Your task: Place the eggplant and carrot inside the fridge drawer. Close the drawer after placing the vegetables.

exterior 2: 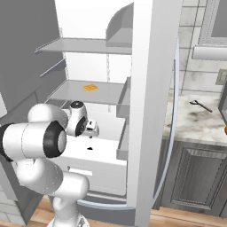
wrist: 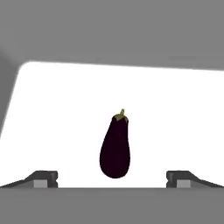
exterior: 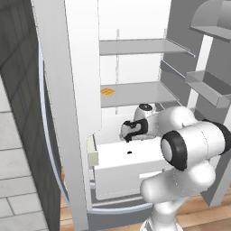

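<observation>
The fridge drawer (exterior: pixel 118 177) (exterior 2: pixel 103 170) stands pulled out at the bottom of the open fridge. The eggplant (wrist: pixel 115 146) lies on the drawer's white floor (wrist: pixel 179 109), stem end away from the hand; from the base it is a small dark spot (exterior: pixel 129 152) (exterior 2: pixel 90 148). My gripper (exterior: pixel 127 131) (exterior 2: pixel 91 129) (wrist: pixel 112 180) hangs just above it, open, with nothing between the fingers. A sliver of orange (exterior 2: pixel 225 130) shows at the counter's right edge, too little to tell whether it is the carrot.
A flat orange square (exterior: pixel 107 91) (exterior 2: pixel 90 87) lies on the grey shelf above the drawer. The open fridge doors (exterior: pixel 67 113) (exterior 2: pixel 153 111) flank the arm on both sides. A thin grey utensil (exterior 2: pixel 200 105) rests on the marble counter (exterior 2: pixel 195 119) to the right.
</observation>
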Available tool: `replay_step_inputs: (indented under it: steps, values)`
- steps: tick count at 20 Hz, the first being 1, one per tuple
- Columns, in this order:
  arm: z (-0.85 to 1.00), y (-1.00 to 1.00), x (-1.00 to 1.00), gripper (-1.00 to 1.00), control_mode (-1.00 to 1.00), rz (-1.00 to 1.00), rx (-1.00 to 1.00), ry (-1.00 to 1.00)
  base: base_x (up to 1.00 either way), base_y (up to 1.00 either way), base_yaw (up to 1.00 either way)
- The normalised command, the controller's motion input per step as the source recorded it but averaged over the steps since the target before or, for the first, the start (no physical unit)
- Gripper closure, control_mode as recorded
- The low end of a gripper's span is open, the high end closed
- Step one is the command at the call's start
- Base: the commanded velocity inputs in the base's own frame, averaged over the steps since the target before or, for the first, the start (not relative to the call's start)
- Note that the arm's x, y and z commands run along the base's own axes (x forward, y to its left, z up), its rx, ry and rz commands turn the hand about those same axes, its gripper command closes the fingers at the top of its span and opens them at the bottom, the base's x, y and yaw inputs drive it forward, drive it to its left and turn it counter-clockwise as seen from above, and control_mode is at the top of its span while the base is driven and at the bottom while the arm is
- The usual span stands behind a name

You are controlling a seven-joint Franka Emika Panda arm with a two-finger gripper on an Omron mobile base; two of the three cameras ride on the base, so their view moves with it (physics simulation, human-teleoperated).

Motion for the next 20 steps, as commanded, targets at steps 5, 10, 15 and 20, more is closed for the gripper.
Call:
replay_step_inputs:
  steps: [5,10,15,20]
  values:
    - [0.97,0.03,-0.43,-1.00,-1.00,0.00,0.00,-0.17,0.00,0.00,0.00]
    - [1.00,0.02,-0.74,-1.00,-1.00,0.00,0.00,-0.18,0.00,0.00,0.00]
    - [0.97,0.00,-0.91,-1.00,-1.00,0.00,0.00,-0.17,0.00,0.00,0.00]
    - [0.62,0.00,-1.00,-1.00,-1.00,-0.01,0.00,-0.10,0.00,0.00,0.00]
